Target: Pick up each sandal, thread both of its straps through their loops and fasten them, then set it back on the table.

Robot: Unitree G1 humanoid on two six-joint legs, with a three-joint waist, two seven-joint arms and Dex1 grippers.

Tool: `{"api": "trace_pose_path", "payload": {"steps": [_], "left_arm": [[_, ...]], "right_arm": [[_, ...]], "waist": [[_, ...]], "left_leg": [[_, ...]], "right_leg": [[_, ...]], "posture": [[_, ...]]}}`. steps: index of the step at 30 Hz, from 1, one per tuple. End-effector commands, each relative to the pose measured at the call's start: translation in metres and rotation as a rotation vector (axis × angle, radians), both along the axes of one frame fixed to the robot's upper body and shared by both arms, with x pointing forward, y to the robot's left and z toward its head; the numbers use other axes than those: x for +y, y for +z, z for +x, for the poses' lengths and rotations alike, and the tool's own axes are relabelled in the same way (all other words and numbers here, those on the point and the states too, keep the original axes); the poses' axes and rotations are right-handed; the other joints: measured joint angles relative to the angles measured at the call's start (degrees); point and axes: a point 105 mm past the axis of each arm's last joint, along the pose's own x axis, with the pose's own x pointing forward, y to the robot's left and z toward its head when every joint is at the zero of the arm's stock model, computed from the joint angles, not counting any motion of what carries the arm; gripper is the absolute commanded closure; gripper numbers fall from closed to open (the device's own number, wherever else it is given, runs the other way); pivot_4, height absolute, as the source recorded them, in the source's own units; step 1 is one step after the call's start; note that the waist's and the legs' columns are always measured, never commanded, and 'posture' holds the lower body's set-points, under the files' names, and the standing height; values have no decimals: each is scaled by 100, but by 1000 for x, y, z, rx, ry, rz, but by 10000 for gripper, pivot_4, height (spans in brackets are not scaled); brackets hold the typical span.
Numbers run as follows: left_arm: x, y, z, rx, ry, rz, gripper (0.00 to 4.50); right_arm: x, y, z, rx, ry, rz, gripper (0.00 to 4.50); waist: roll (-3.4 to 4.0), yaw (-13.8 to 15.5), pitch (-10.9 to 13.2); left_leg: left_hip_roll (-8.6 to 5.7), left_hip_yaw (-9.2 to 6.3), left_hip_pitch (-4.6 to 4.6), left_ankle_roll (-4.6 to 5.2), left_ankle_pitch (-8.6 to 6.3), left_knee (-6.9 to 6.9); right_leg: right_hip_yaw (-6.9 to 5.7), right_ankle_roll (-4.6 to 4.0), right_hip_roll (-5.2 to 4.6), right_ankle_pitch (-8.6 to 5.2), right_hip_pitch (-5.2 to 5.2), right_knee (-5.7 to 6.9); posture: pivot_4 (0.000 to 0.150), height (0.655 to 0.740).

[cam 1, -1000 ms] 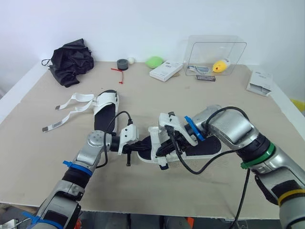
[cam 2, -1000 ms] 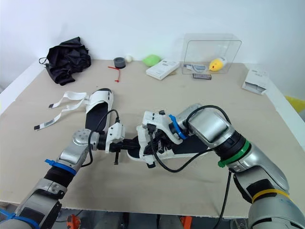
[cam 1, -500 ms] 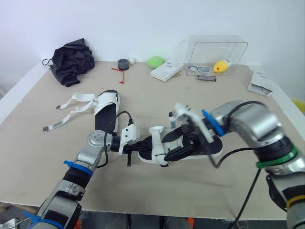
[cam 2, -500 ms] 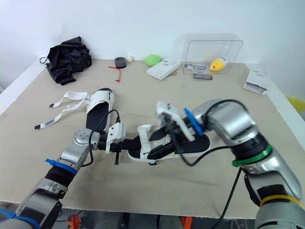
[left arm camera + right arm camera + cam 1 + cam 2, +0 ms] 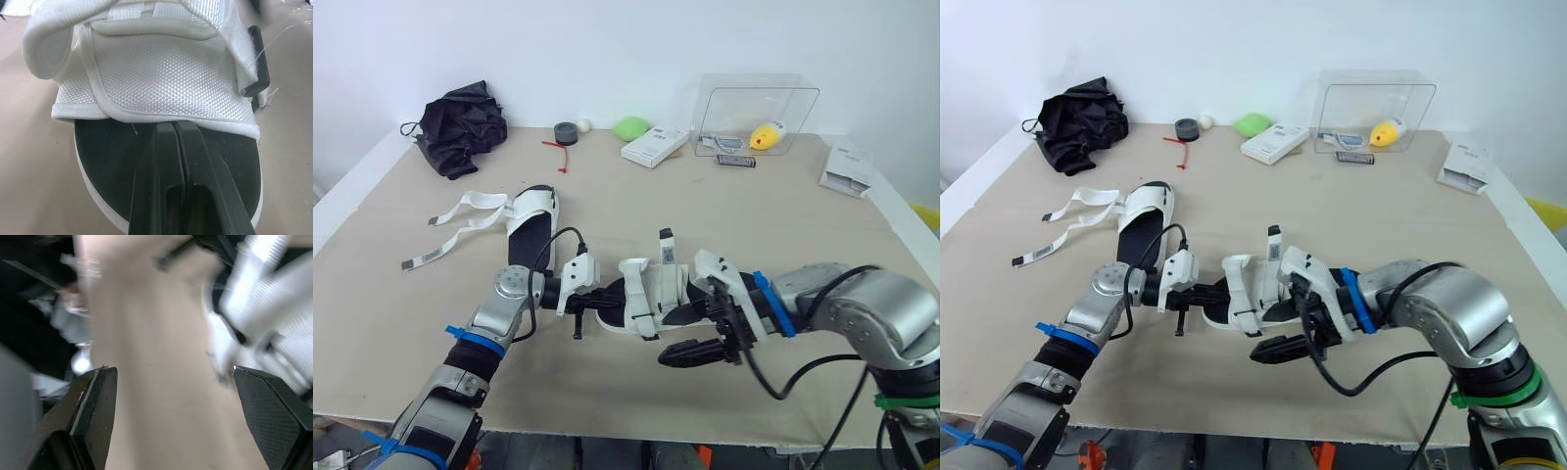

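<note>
The white woven-strap sandal with a black footbed point(image 5: 651, 294) lies near the middle of the beige table point(image 5: 783, 225). The left gripper point(image 5: 604, 299) has its fingers pressed together, with the tips over the footbed at one rounded end. The right gripper point(image 5: 171, 374) hovers just beside the sandal's near edge, its fingers spread wide and empty.

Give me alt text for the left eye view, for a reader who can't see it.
A white sandal with a black footbed rests on a tan table between two robot grippers: the left gripper at its end, the right gripper open just beside it. Farther back lie a second sandal with loose straps, a black fabric bundle and a clear box.
</note>
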Motion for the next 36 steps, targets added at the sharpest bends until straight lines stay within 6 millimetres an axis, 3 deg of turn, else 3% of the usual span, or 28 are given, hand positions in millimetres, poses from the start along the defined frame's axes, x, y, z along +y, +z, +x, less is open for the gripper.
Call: {"api": "trace_pose_path", "payload": {"steps": [1,8,19,20,22,28,31,36], "left_arm": [[7,-53,-18,166,-18,155,45000],[5,-51,-16,162,-28,156,45000],[8,-50,-15,159,-27,161,45000],[8,-51,-15,159,-26,161,45000],[8,-50,-15,159,-25,161,45000],[8,-50,-14,159,-22,159,45000],[9,-50,-14,158,-21,158,45000],[8,-50,-13,157,-22,158,45000]], "right_arm": [[-3,2,2,-65,-33,-36,4508],[15,-3,-1,-44,-32,-21,4508],[28,-10,12,64,-124,-2,4508],[28,-11,12,66,-127,-7,9761],[26,-14,12,69,-130,-17,16165],[26,-12,7,83,-108,3,44628],[27,-7,2,92,-73,28,44628],[33,34,-27,143,147,255,44628]], "waist": [[-1,-1,0],[-2,-1,-1],[-7,-9,-5],[-7,-9,-5],[-7,-9,-5],[-7,-8,-5],[-7,-8,-5],[-6,-4,-3]], "left_leg": [[0,2,0,0,0,0],[0,-1,2,8,6,2],[5,-1,5,21,16,2],[5,-1,5,22,17,2],[4,1,4,22,17,2],[0,-3,-1,22,16,-2],[0,-3,-2,22,16,-2],[-4,-5,-5,23,15,-2]], "right_leg": [[2,0,0,0,0,0],[4,13,6,0,2,0],[4,3,6,14,0,1],[3,3,6,15,0,1],[3,4,4,15,0,0],[6,0,5,13,-1,0],[7,1,6,13,-1,0],[8,6,5,10,-1,-1]], "posture": [[1500,7400],[1500,7400],[1500,7400],[1500,7400],[1500,7400],[1500,7400],[1500,7400],[1500,7400]]}}
